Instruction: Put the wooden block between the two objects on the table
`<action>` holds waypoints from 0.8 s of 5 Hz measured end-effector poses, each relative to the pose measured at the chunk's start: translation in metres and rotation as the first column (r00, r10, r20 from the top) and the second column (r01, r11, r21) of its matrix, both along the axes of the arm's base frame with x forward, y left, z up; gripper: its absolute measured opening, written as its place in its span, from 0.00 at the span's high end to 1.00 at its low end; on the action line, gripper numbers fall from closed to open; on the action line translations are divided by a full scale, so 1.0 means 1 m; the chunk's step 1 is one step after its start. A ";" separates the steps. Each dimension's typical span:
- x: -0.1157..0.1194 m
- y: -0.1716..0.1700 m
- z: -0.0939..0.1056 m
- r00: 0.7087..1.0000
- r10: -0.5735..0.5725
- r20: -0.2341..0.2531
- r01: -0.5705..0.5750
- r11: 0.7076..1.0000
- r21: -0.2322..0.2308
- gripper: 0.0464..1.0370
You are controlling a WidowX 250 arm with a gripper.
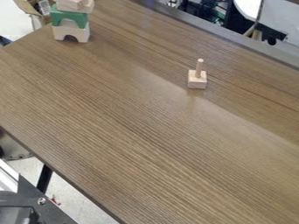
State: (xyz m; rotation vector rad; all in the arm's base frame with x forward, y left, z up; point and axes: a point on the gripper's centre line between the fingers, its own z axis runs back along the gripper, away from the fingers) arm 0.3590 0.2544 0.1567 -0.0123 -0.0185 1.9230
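Sitting pale and squarish, block [197, 82] with upright peg [199, 68], cannot tell fingers' state

Pegged wooden block [197, 81] on worktop [134, 131], upper right; green arch block [69, 13] atop pale arch block [82, 33], upper left.

1 green arch block [69, 14], 1 pale arch block [73, 30], 1 pegged square block [197, 81], 1 surface [134, 118]; pale top blocks [76, 5], count unclear.
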 end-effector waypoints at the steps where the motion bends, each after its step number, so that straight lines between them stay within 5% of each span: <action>1: -0.002 -0.010 0.018 0.999 -0.029 0.039 0.028 0.999 0.022 0.45; 3: 0.000 -0.063 0.012 0.981 -0.192 0.034 0.190 0.980 0.064 0.45; 4: 0.002 -0.079 -0.005 0.971 -0.238 -0.006 0.237 0.968 0.082 0.45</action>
